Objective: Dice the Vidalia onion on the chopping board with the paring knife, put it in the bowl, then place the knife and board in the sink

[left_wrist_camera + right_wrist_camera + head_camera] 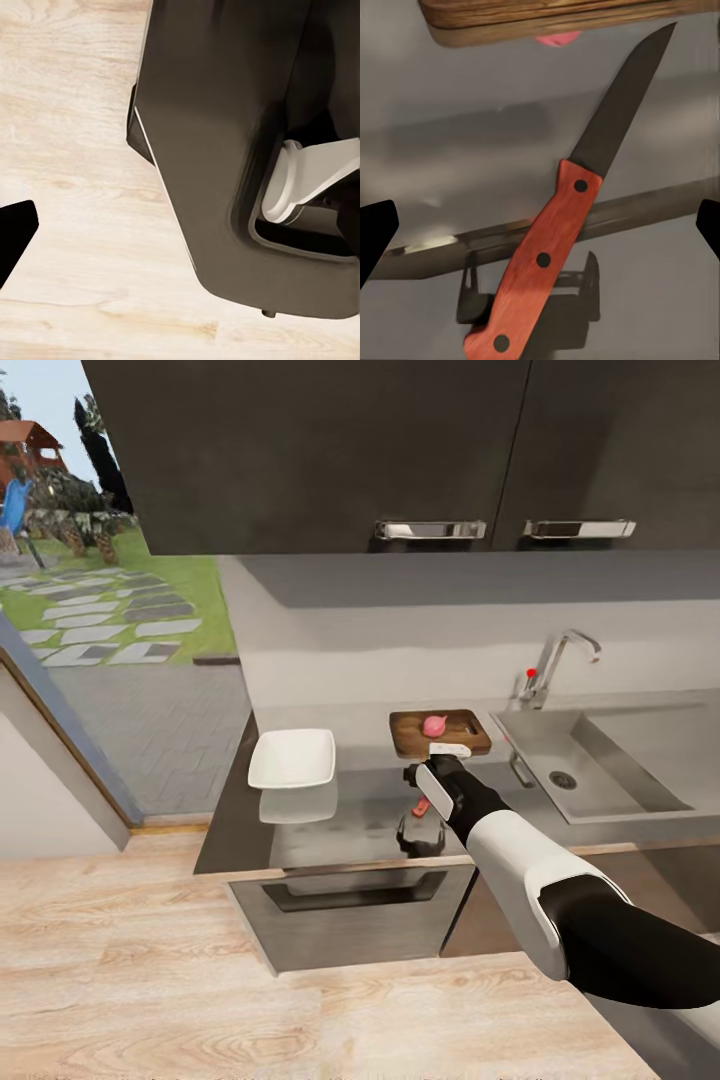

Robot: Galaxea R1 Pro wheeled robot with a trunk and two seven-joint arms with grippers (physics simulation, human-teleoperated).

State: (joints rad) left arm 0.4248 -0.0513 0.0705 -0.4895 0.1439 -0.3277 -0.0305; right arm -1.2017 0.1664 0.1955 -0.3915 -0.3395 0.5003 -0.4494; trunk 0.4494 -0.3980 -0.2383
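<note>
Onion sits on board; right gripper spread, above knife, frame centre; next: descend, clamp handle.

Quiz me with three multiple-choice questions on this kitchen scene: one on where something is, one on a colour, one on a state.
1. Where is the Vidalia onion?
A. in the sink
B. on the chopping board
C. in the bowl

2. What colour is the paring knife handle?
A. reddish-orange
B. white
C. green

3. The right gripper is:
A. shut on the knife
B. shut on the onion
C. open above the knife

Answers: B, the pink lump sits on the wooden board; A, the right wrist view shows it; C, both fingertips stand wide apart.
</note>
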